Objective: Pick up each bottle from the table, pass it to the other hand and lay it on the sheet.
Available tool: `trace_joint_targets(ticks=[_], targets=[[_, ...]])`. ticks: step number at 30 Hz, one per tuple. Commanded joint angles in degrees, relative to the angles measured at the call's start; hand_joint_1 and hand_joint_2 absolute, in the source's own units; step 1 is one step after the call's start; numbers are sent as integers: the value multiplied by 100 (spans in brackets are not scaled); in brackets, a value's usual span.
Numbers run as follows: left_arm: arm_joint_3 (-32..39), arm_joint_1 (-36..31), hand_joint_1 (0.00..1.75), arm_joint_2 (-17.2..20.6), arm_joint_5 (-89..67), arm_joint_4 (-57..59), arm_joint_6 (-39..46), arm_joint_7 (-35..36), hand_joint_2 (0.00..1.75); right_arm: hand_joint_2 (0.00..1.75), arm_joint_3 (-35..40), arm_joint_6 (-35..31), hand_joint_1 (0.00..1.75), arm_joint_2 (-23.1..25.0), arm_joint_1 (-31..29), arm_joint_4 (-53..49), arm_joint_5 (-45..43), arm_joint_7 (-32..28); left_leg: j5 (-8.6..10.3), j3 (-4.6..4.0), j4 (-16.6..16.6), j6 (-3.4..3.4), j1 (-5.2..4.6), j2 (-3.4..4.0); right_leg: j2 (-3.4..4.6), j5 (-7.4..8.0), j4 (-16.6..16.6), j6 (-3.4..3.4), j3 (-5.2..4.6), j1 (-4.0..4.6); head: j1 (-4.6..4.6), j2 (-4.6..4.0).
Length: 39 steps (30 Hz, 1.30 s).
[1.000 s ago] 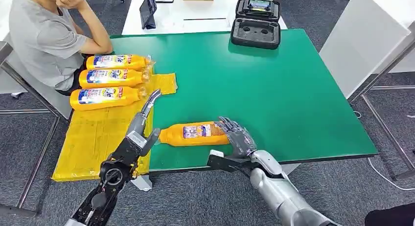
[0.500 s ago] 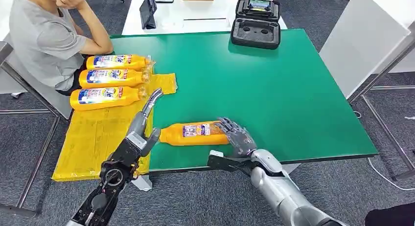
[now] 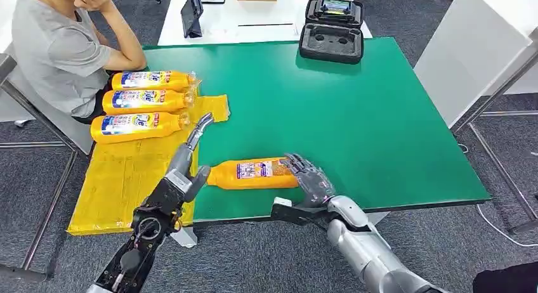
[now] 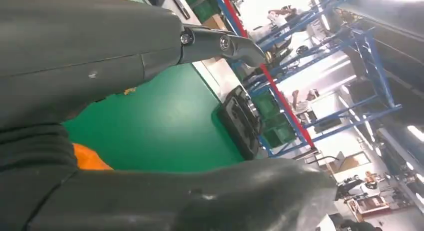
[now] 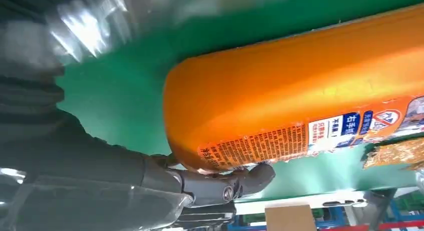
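Head view: right hand (image 3: pixel 309 176) with fingers spread against orange bottle (image 3: pixel 254 174) base; left hand (image 3: pixel 185 163) extended, holding nothing.

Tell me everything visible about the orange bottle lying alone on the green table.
The orange plastic bottle lies on its side on the green table, near the front edge, beside the yellow sheet but off it. A white and blue printed label wraps its middle. Its flat base faces the right hand, whose fingers touch that end. The left hand hovers by its narrower end.
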Motion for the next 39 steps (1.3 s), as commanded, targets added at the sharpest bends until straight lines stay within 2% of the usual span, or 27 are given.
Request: trace_joint_targets(ticks=[1, 23, 28, 35, 39], targets=[[-152, -290, 0, -21, 29, 353, -47, 28, 0, 175, 244, 94, 0, -53, 21, -164, 212, 180, -4, 15, -5, -1, -2, -6, -11, -6, -4, 1, 17, -1, 0, 0], [-115, -328, 0, -46, -106, 457, 54, 147, 0, 175, 63, 338, 0, 171, -102, 33, 180, -37, -4, 18, -5, 0, -3, 4, -5, -5, -3, 1, 17, -3, 0, 0], [-106, -399, 0, -88, -128, 528, 62, 166, 0, 175, 132, 420, 0, 254, -355, 239, 275, -45, -7, 24, -4, -1, -3, 8, -3, -7, -3, 1, 23, -2, 0, 0], [-25, -300, 0, -49, -128, 512, 118, 131, 0, 175, 269, 231, 0, 301, -490, 498, 535, 180, -7, 27, -7, -1, -4, 12, 1, -6, -4, 0, 24, -3, 0, 0], [22, -223, 0, -54, -175, 377, 103, 126, 0, 175, 353, 1, 0, 313, -488, 456, 806, 503, -10, 34, -9, -1, -5, 8, -2, -9, -6, 1, 32, -4, 0, 0]])
